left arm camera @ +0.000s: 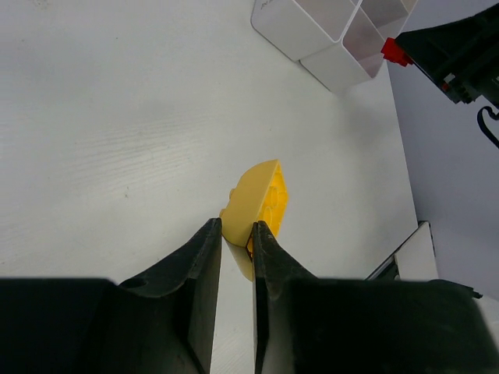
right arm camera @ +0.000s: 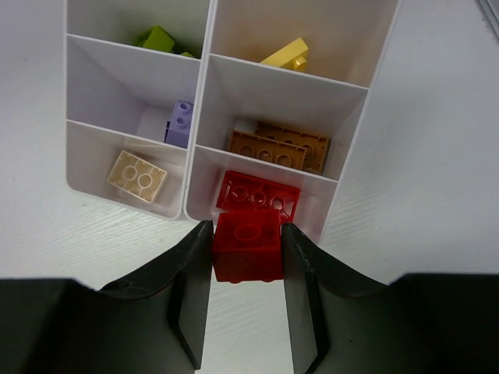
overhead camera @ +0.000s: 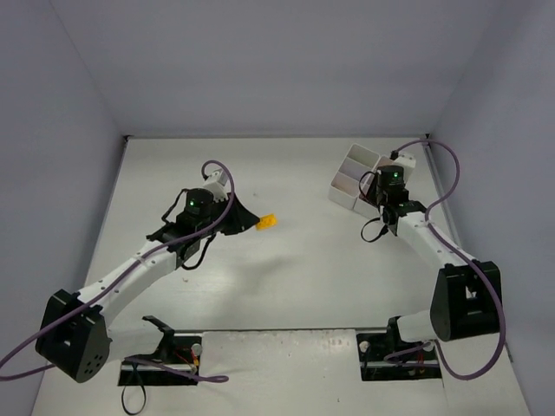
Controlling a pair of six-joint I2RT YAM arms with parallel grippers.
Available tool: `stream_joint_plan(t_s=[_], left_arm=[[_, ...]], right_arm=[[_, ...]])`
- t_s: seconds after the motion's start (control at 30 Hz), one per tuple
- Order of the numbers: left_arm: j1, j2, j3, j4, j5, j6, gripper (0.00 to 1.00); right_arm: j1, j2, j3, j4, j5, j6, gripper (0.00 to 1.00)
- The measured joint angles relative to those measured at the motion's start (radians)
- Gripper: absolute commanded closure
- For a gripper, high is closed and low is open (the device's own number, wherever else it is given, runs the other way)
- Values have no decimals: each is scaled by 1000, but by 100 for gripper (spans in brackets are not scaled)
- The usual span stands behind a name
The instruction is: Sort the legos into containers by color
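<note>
Red brick (right arm camera: pixel 248 245) was clamped in right gripper (right arm camera: pixel 246 232), at the near edge of the tray (right arm camera: pixel 204 93), by the cell holding a second red brick (right arm camera: pixel 257 192). Brown bricks (right arm camera: pixel 281 146) sat in the next cell. Left gripper (left arm camera: pixel 236 227) was pinched shut on a yellow brick (left arm camera: pixel 261 195) over the table (left arm camera: pixel 117 117), well apart from the tray.

Open table (overhead camera: pixel 312 260) lies between yellow brick (overhead camera: pixel 268 222) and tray (overhead camera: pixel 357 159).
</note>
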Motion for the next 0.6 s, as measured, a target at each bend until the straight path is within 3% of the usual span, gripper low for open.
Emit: stream_joint_plan(t_s=[0.4,0.6], left_arm=[[0,-49,0,-61,-11,49,88],[0,-56,0,-66,-18,61,88]], right_arm=[[-17,168,75,-13,-9,29,90],[-24,195,78,-14,-10,47,78]])
